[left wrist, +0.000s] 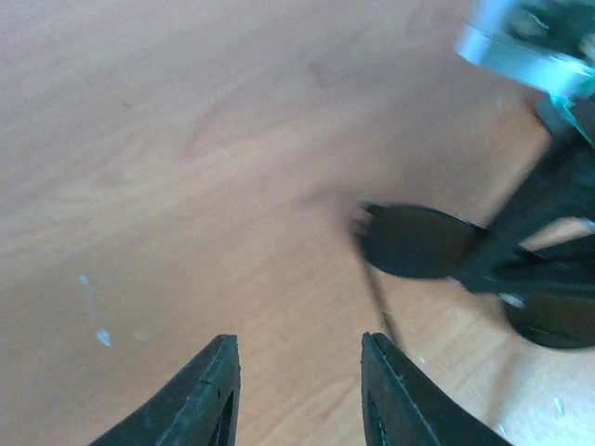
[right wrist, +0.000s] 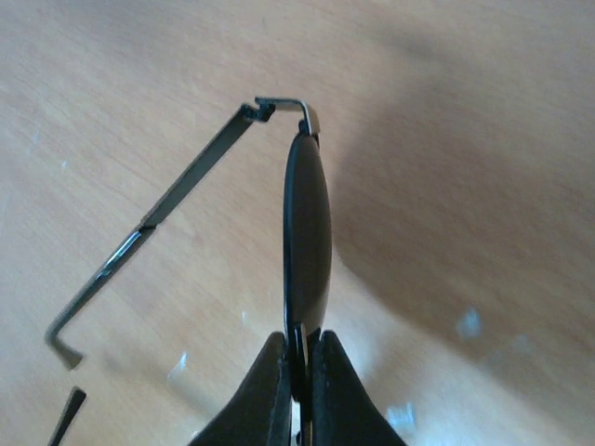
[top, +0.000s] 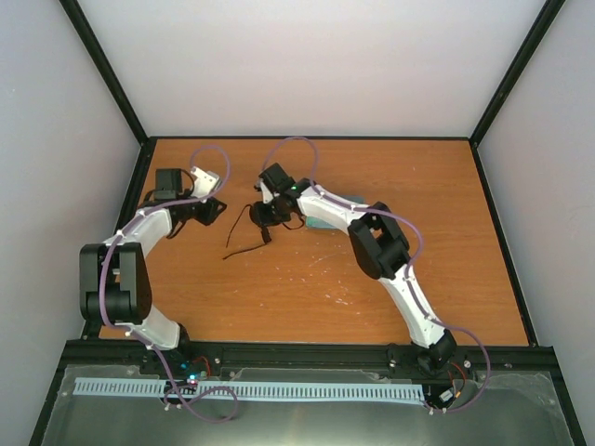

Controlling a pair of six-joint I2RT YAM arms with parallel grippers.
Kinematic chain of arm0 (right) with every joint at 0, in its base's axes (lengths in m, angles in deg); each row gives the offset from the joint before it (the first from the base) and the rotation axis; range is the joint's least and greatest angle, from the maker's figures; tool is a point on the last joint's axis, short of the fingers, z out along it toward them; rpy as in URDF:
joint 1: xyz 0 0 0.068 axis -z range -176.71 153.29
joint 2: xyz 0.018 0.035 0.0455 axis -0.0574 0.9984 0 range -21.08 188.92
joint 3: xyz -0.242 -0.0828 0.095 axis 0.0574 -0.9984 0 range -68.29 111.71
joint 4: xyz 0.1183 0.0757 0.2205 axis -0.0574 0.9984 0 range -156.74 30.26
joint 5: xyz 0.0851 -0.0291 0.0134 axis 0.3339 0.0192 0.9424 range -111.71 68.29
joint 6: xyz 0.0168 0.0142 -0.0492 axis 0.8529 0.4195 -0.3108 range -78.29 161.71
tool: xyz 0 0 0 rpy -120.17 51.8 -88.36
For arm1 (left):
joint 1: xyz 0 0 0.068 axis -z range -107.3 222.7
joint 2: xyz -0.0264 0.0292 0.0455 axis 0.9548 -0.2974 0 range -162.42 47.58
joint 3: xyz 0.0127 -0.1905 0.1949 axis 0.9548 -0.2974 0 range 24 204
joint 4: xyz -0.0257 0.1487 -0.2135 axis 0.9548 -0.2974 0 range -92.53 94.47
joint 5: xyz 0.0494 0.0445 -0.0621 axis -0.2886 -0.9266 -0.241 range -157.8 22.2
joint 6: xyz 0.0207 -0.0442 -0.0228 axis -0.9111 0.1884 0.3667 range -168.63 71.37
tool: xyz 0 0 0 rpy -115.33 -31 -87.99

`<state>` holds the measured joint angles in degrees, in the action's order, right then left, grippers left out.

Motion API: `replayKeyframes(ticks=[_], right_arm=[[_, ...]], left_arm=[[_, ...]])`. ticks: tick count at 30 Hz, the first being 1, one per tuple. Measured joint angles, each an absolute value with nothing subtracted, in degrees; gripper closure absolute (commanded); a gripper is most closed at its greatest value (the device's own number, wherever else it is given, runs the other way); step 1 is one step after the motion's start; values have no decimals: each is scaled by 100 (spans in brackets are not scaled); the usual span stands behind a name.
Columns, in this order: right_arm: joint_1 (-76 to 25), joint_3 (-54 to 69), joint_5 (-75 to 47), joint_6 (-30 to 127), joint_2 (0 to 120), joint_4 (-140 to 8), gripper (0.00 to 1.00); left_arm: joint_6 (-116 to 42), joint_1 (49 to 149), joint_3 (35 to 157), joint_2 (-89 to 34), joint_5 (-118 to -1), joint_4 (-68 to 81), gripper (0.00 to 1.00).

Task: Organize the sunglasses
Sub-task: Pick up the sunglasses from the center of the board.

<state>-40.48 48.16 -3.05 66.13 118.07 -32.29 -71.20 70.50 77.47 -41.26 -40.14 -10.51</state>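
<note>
Right tool [right wrist: 302,358]: the two fingers are drawn together and clamped on the rim of one lens of the sunglasses [right wrist: 307,223]. In the right wrist view the held lens is seen edge-on, running straight ahead from the fingertips. One temple arm [right wrist: 177,209] is unfolded and runs back from the far hinge on the left of the tool, ending in a bent tip. The tip of a second temple arm [right wrist: 70,411] is seen further left, at the lower edge of that view. Whether any part of the frame rests on the bench [top: 372,297] cannot be told.

Left tool [left wrist: 297,348]: the fingers are set apart and nothing is held between them. The bare bench is seen below them. The sunglasses lie ahead of this tool and to its right, near but not touching it. The dark fingers of the right tool are seen over the lenses there, blurred.

A light-blue item [top: 327,223] is noted just behind the right tool, partly covered by the right arm. Its kind cannot be made out.
</note>
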Motion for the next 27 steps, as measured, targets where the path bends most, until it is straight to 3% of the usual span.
replayKeyframes(ticks=[10, 19, 27], right_arm=[[-2647, 630, 2031, 8399, 9173, -6356, 97], [-2677, 92, 3649, 10438, 9064, -9156, 97], [-2363, -1127, 2949, 13338, 9580, -13263, 97]], left_arm=[[-6455, 6858, 8884, -4392, -3487, -900, 64], [-6245, 6858, 9316, -4698, -3061, -878, 65], [-6217, 6902, 9640, -5072, -2814, -926, 68]])
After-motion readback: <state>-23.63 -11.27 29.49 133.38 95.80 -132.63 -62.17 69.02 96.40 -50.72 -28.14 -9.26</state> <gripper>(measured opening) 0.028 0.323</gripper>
